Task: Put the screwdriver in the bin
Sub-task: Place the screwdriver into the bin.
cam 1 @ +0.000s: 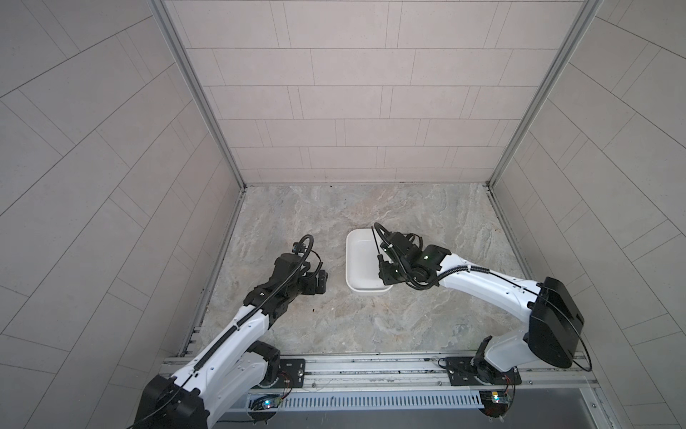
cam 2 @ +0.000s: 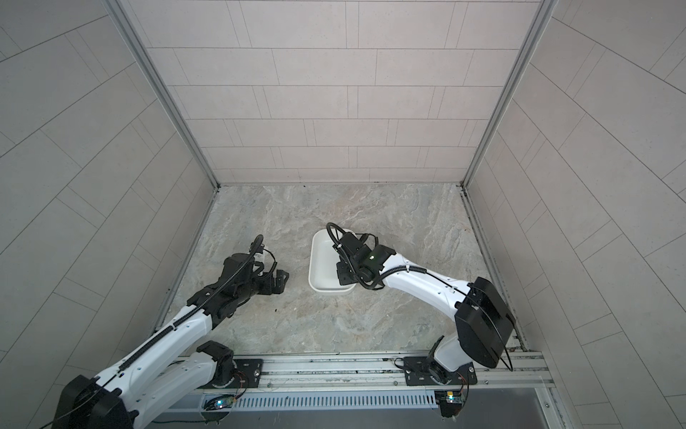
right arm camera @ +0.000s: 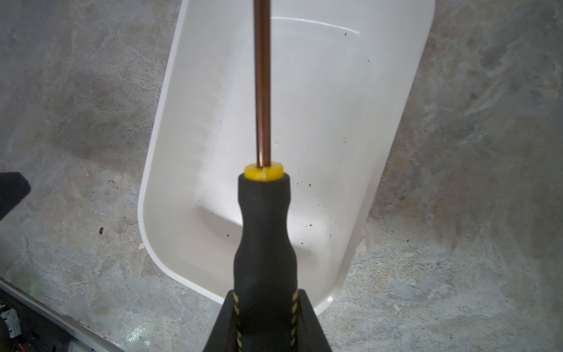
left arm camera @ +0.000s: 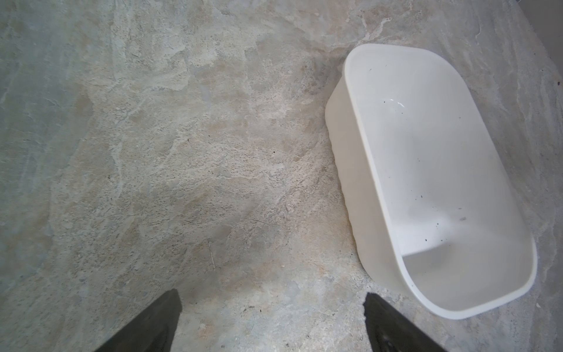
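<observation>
Two jaws of right end effector (right arm camera: 265,304) pinching screwdriver (right arm camera: 264,231) by black handle; shaft points out over bin (right arm camera: 350,122), tool held above its white inside. Left end effector (left arm camera: 271,297) spread wide over tabletop (left arm camera: 182,152), just beside bin.

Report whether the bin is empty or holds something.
Empty. The bin shows only dark specks on its white floor; the screwdriver is held over it in the right gripper.
</observation>
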You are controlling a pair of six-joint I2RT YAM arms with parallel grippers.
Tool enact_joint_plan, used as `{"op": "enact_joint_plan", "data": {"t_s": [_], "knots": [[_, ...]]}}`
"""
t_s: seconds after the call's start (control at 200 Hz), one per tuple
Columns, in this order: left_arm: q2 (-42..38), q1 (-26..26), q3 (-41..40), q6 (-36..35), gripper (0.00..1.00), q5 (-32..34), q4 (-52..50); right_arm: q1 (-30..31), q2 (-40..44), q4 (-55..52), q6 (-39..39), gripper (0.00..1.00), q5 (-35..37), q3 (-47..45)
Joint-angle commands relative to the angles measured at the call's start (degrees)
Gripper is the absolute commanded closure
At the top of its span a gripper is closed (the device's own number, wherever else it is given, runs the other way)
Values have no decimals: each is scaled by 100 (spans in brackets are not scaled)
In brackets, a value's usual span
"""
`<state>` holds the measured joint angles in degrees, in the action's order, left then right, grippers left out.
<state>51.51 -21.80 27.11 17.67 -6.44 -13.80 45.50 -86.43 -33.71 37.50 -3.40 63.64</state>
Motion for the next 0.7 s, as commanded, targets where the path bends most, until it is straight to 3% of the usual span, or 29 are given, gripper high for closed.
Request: {"op": "enact_joint_plan", "data": {"t_s": [0.0, 0.696], "knots": [[-39, -41, 163, -96, 0, 4, -26, 86, -180, -179, -58, 100, 173, 184], [-40, -35, 180, -106, 0, 20, -62, 270, -1238, -563, -146, 100, 385, 823]]}}
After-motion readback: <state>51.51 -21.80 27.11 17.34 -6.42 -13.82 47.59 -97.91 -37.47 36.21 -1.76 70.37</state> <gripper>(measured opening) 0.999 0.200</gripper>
